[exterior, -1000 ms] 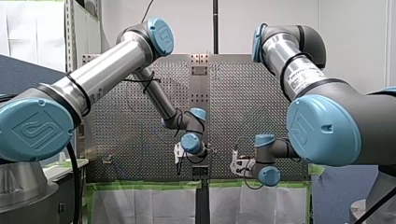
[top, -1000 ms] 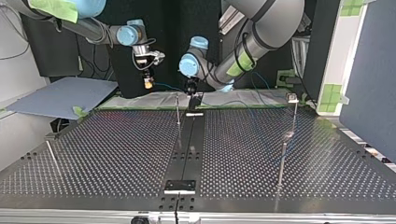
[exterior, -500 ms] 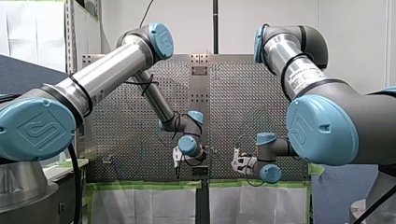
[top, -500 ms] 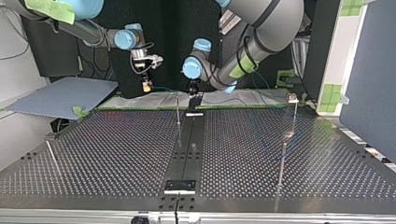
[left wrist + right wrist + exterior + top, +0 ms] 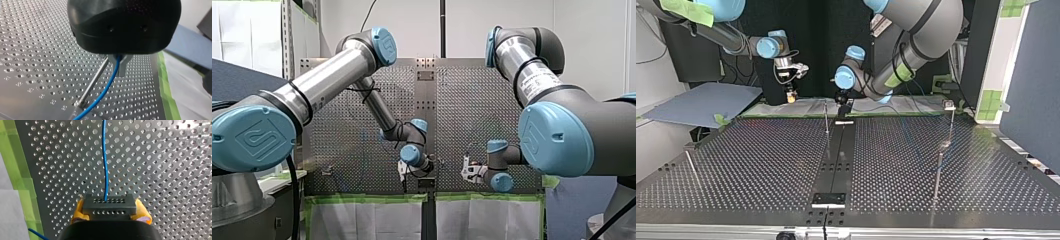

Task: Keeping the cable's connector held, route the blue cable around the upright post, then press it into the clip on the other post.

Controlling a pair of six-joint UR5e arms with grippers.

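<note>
Metal perforated table, front view; where do the grippers stand? — K.

My left gripper and my right gripper both hang low over it, well apart; jaws too small to read there. — T.

Top view? — K.

My right gripper shows its yellow pads, the upright post off to one side of its jaws; the top of that post stands just beside my left gripper's jaws; the clip on the other post is well away from both; cable too faint to trace. — T.

Left wrist view? — K.

Metal fingers drawn nearly together, blue cable caught between them; it runs out ahead of the jaws and passes just beside the upright post's foot; touching or not, cannot tell. — T.

Right wrist view? — K.

Jaws clamped on the connector, a dark block with rows of holes, squeezed between the yellow pads; blue cable leaves its middle and runs straight ahead of the jaws over the table; green tape along the table's edge, beside the gripper. — T.
</note>
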